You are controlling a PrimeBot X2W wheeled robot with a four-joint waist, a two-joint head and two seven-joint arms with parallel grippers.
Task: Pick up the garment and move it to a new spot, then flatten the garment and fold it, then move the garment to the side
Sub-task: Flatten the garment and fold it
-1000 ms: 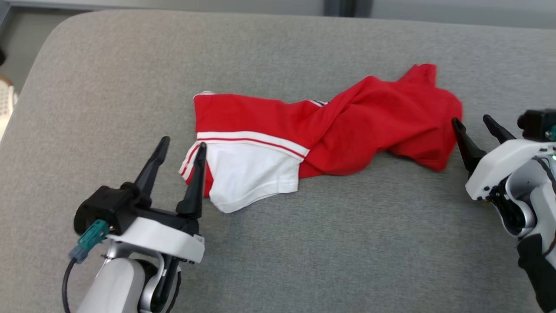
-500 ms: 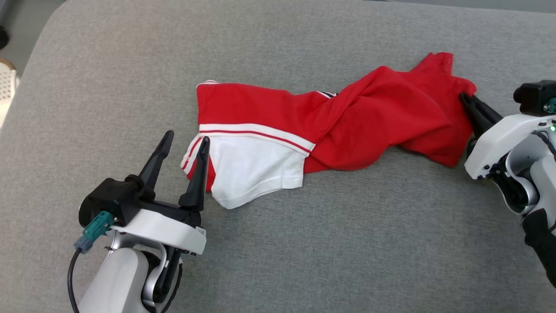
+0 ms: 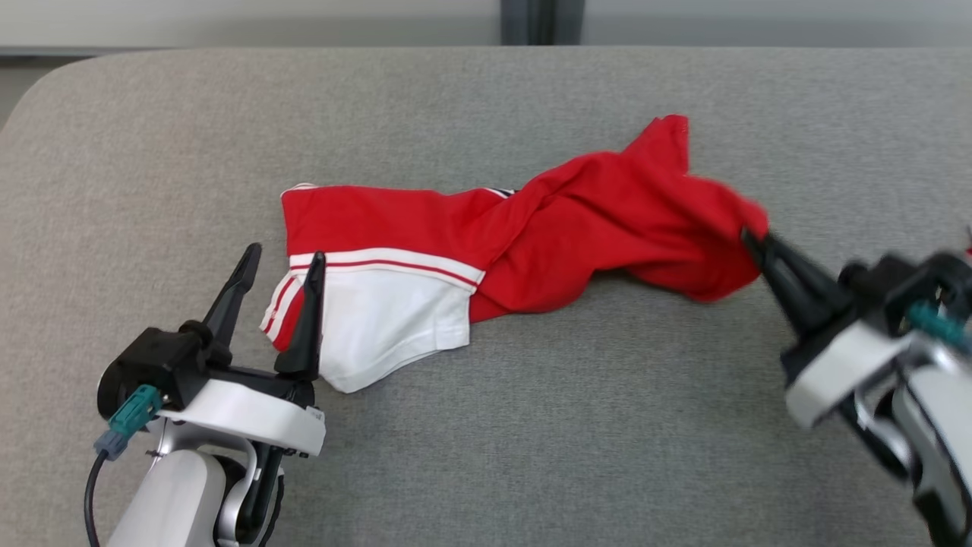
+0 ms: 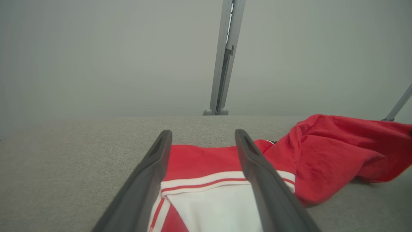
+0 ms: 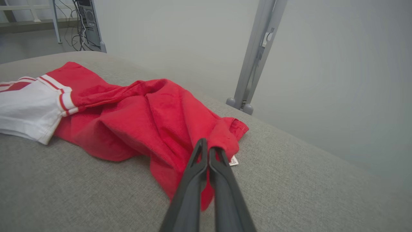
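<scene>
The garment (image 3: 531, 235) is a crumpled red and white shirt lying across the grey cushion (image 3: 531, 425). Its red bulk (image 5: 154, 119) bunches toward the right, and its white striped part (image 4: 209, 206) lies at the left. My right gripper (image 3: 752, 241) is shut on the garment's red right edge, pinching the cloth between its fingertips (image 5: 206, 145). My left gripper (image 3: 281, 258) stands open at the left end, its fingers (image 4: 254, 161) straddling the white striped corner without closing on it.
The grey cushion stretches wide in front of the garment and to both sides. A grey metal post (image 3: 541, 21) stands behind the cushion's far edge, seen also as a post (image 5: 257, 54) from the right wrist. Cables (image 5: 85, 19) sit on the floor far off.
My right gripper went from open beside the red edge to shut on it, and has drawn that edge up and toward me. The camera shifted. The left gripper stayed open.
</scene>
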